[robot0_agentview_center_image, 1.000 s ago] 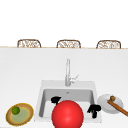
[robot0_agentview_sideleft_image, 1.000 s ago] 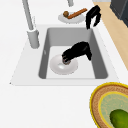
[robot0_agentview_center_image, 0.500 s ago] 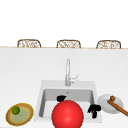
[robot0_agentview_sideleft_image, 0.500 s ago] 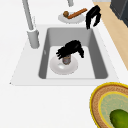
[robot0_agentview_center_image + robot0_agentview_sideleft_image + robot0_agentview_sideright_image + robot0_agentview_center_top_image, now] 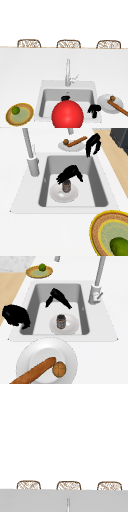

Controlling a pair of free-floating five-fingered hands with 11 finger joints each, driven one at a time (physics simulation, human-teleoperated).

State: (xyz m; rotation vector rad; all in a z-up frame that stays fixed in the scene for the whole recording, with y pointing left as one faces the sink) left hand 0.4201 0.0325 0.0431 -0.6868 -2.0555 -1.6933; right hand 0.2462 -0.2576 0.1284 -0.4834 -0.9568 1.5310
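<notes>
- Left hand [image 5: 69,174]: above the small jar [image 5: 66,186], fingers spread loosely and curved downward; whether they touch the lid cannot be told.
- Jar: upright on a white plate [image 5: 56,195] in the sink [image 5: 101,195] basin.
- Right hand [image 5: 93,144]: idle over the sink's right rim, fingers curled, holding nothing, near the baguette [image 5: 33,371] plate.

Both hands are black: the left hand [image 5: 69,174] and the right hand [image 5: 93,144]. Under the left hand's fingers [image 5: 60,178] is a brown jar [image 5: 66,186] with a dark lid on a white plate [image 5: 58,196]. The sink [image 5: 100,195] is grey, the worktop [image 5: 37,233] white. Beyond the right hand's fingers, another white plate [image 5: 63,147] carries a brown loaf [image 5: 77,141]. A green lime [image 5: 16,110] lies on a yellow-rimmed green dish [image 5: 26,115].
</notes>
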